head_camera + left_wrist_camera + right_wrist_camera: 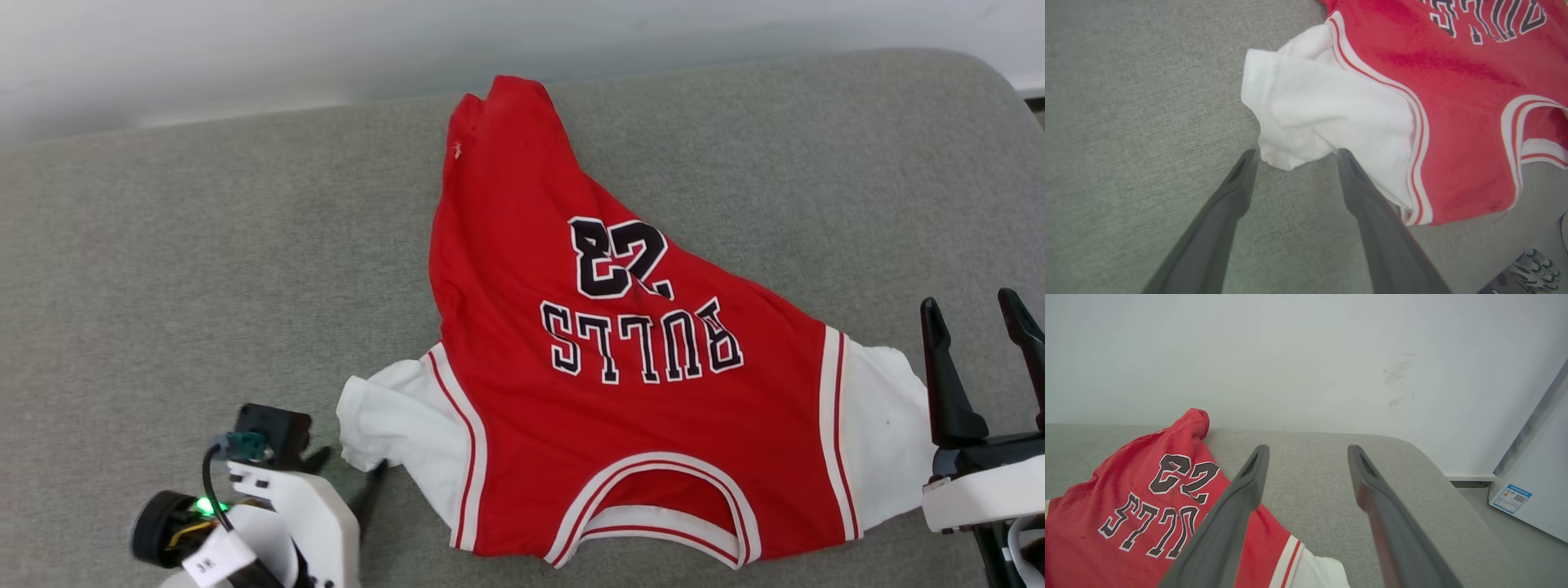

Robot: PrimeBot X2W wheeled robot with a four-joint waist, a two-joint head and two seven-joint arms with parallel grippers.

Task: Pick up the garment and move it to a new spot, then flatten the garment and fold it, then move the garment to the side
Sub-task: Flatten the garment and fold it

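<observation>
The garment [620, 384] lies print side up on the grey padded surface [163, 269], neck hole toward me and the hem bunched into a peak at the far end. "BULLS 23" reads upside down from here. My left gripper [349, 467] is open at the lower left, its fingertips just short of the crumpled white sleeve [400, 425]. In the left wrist view that sleeve [1310, 106] droops to the gap of the left gripper [1297, 153]. My right gripper [969, 302] stands open beside the other white sleeve [882, 425], holding nothing. The right wrist view has the right gripper [1309, 448] over bare cushion, the garment [1126, 490] to its left.
A pale wall [1306, 355] runs behind the cushion, whose far right corner [1412, 449] is rounded. A white cabinet [1535, 490] with a blue label stands past that corner. Bare grey surface spreads to the garment's left and right.
</observation>
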